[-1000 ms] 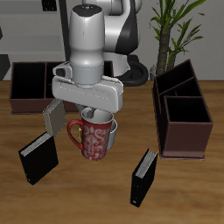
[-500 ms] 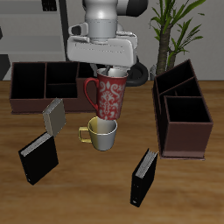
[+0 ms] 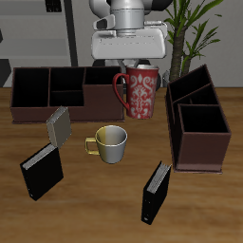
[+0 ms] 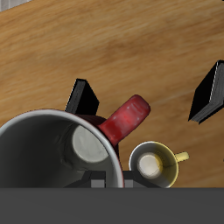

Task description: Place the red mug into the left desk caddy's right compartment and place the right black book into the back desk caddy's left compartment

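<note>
The red mug with a pale patterned outside, white inside and red handle (image 3: 139, 92) hangs upright in the air above the wooden table (image 3: 95, 204), held at its rim by the white two-finger gripper (image 3: 139, 66), whose jaws pinch the rim from above. It sits between the long, broadside dark brown back desk caddy (image 3: 57, 92) and the narrow, end-on dark brown left desk caddy (image 3: 196, 128), close to the taller slanted end of the latter but not over any of its compartments. In the wrist view the mug's pale interior (image 4: 61, 153) fills much of the frame, with the red handle (image 4: 124, 118) jutting out to one side. Below, on the table, stands the white and yellow mug (image 3: 109, 143), upright with its handle pointing toward the small grey book (image 3: 58, 124), which leans tilted just in front of the back caddy. One thin black hardcover (image 3: 42, 172) stands near the table's front edge beside the grey book; the right black book (image 3: 157, 191), its pale page edges visible, stands apart from it, also near the front edge. A green potted plant (image 3: 190, 24) rises behind the left caddy.
</note>
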Robot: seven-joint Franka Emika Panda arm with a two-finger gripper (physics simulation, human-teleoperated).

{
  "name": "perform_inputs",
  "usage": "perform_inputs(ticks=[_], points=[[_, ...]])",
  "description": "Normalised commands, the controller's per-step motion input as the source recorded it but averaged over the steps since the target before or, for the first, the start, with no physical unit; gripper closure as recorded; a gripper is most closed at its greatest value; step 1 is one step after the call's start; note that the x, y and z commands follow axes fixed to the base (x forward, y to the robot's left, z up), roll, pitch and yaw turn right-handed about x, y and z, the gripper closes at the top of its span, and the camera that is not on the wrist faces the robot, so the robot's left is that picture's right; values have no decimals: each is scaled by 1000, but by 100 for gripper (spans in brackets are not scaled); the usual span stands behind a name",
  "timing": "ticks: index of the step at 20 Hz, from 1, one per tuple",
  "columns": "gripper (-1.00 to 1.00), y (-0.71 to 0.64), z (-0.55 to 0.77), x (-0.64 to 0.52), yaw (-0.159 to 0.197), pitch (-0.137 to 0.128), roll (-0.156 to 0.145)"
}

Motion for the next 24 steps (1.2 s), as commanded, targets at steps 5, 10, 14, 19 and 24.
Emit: perform_inputs(ticks=[5, 10, 14, 19, 24], points=[[100, 501, -114, 119, -25, 30, 2], [100, 668, -14, -137, 13, 19, 20], [100, 578, 56, -242, 59, -11, 7], [100, 437, 79, -219, 82, -18, -34], [100, 459, 78, -345, 49, -27, -25]])
